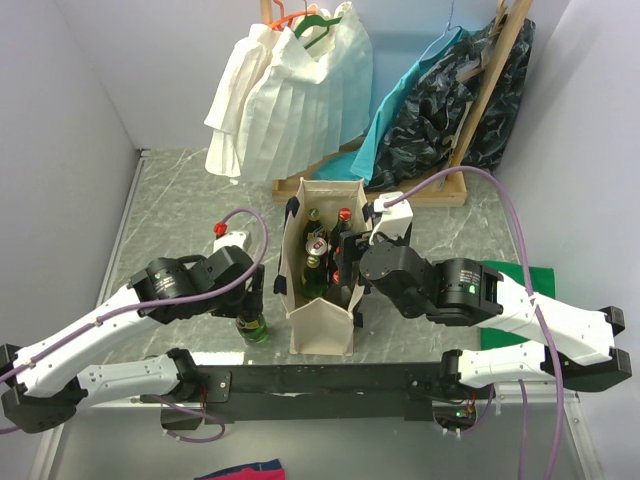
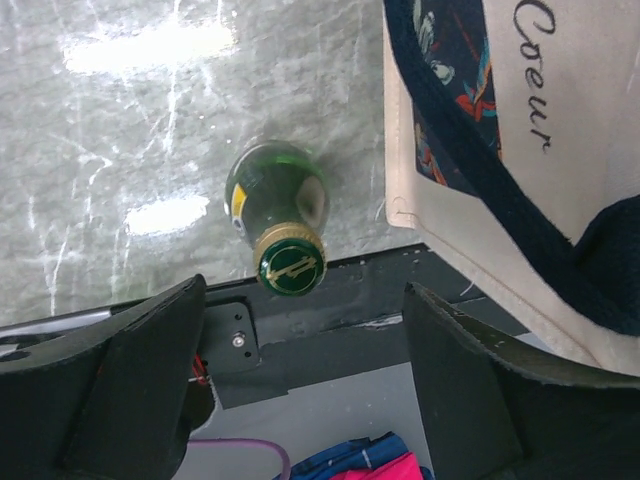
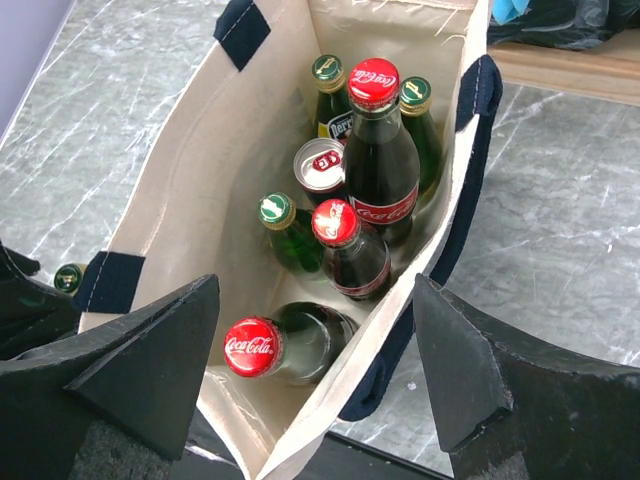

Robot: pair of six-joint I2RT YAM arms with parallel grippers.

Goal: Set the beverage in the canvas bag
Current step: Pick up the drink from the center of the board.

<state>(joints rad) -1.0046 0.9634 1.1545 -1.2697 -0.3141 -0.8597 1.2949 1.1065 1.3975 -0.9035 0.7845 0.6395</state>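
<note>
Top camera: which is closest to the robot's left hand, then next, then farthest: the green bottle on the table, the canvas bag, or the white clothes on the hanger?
Starting from the left hand:
1. Green bottle, standing on the table right under the hand.
2. Canvas bag, just to the right.
3. White clothes, hanging far at the back.

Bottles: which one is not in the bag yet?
The green bottle with the green-and-gold cap, standing alone on the table beside the bag. All the other bottles are inside the bag.
</note>
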